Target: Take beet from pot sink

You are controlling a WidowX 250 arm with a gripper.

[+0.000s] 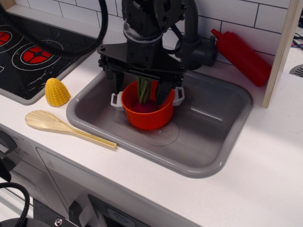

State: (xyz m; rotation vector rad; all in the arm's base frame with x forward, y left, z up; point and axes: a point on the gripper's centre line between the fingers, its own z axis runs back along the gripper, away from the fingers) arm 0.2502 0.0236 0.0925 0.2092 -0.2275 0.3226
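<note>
Lying flush in the white table (265, 156): grey sink (213, 142), dark faucet (194, 42) rising at its back edge. Reaching down over the sink: black hand (141, 92), fingers standing apart, straddling green stalks without touching them. Sitting in the sink on the left half: orange pot (147, 117), white handles showing either side. Resting inside the pot: beet (145, 105), magenta bulb low, stalks pointing upward. Lying on the table left of the sink: wooden spoon (61, 126), yellow corn (56, 92).

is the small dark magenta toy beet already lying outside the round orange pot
No, the small dark magenta toy beet sits inside the round orange pot, green stalks upright between the end effector fingers.
</note>
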